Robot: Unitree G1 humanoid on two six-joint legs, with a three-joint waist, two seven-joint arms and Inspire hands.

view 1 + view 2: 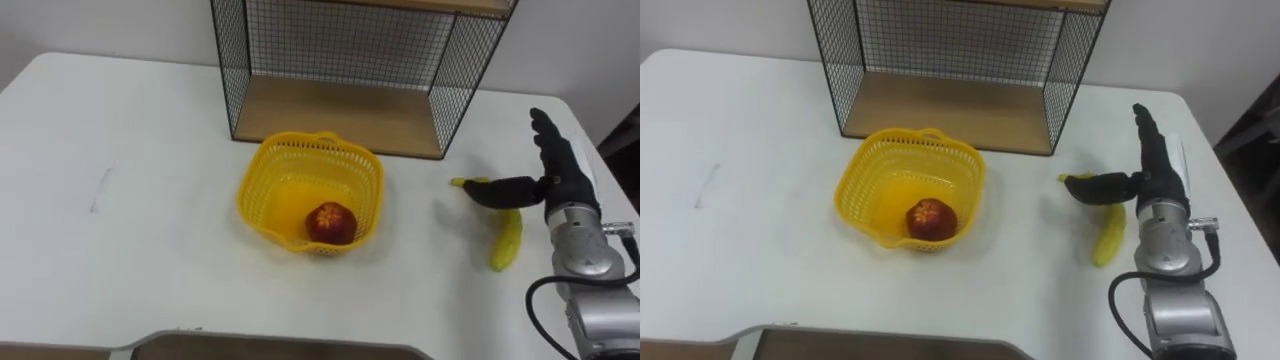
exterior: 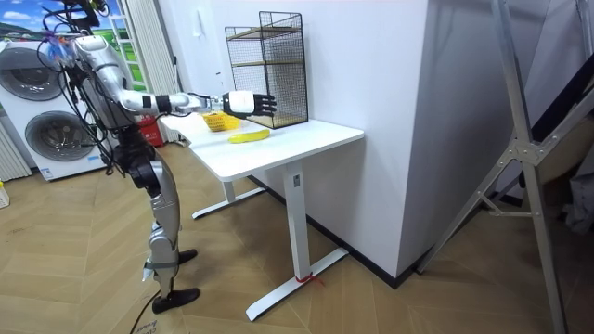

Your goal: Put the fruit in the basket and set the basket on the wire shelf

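A yellow plastic basket sits on the white table in front of the wire shelf. A red apple lies inside the basket. A yellow banana lies on the table to the right of the basket. My right hand hovers open just above the banana, fingers straight, thumb stretched over the banana's far end.
The wire shelf has a wooden bottom board and stands at the table's back edge against the wall. In the room view I stand at the table's long front side, with washing machines behind me.
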